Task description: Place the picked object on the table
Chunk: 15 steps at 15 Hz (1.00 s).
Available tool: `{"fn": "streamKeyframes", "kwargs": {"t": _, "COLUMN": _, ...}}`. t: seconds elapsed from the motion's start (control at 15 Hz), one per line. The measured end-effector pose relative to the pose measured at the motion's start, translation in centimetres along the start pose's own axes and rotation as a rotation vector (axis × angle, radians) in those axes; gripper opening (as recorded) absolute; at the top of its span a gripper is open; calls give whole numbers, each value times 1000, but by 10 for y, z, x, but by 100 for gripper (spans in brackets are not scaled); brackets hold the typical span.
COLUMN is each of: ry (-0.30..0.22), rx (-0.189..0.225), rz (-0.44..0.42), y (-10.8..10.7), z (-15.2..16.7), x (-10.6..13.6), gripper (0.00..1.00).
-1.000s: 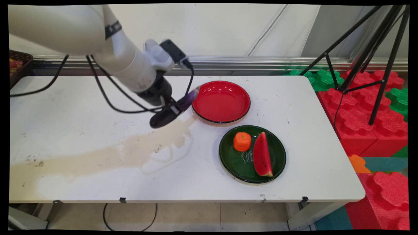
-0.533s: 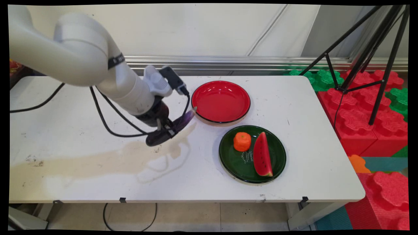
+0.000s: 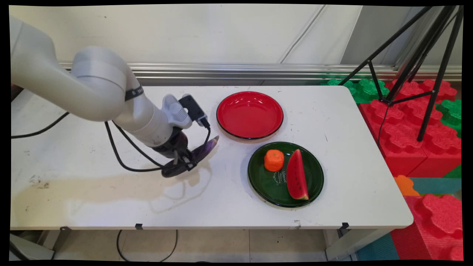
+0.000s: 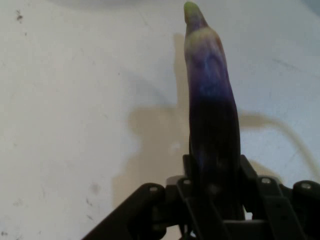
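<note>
- The tool (image 3: 183, 163) is closed on a purple eggplant (image 3: 192, 157), gripping it near the dark, thick end; the hand view shows the eggplant (image 4: 212, 125) pinched between the two fingers (image 4: 250, 172), its pale green tip pointing away from the tool (image 4: 215, 192).
- In the main view the eggplant is carried low over the bench (image 3: 92, 199), tilted, its lighter tip aimed up and right toward the red plate (image 3: 249, 115). Its dark end hangs above the bench, not touching it.
- The eggplant is beside the red plate, not over it; a strip of bare bench lies between the tip and the rim.
- The red plate holds nothing.
- The green plate (image 3: 285, 173), just in front of the red one, holds an orange piece (image 3: 274, 160) on its left and a watermelon slice (image 3: 296, 180) on its right, near each other but apart.
- As to progress: the grasp looks made and firm, and the eggplant is not set down on either plate; it is in the tool, left of both.
- The arm's pale brownish shadow (image 3: 111, 183) runs across the bench below the tool and off to the left.
</note>
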Motion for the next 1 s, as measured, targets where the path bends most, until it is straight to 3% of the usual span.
{"fn": "streamKeyframes", "kwargs": {"t": 0.53, "ry": -6, "rx": -9, "rz": 34, "y": 2, "z": 16, "x": -11, "gripper": 0}}
{"fn": "streamKeyframes", "kwargs": {"t": 0.6, "ry": -5, "rx": -10, "rz": 38, "y": 2, "z": 17, "x": -11, "gripper": 100}}
{"fn": "streamKeyframes", "kwargs": {"t": 1.0, "ry": 3, "rx": -17, "rz": 87, "y": -1, "z": 20, "x": -14, "gripper": 100}}
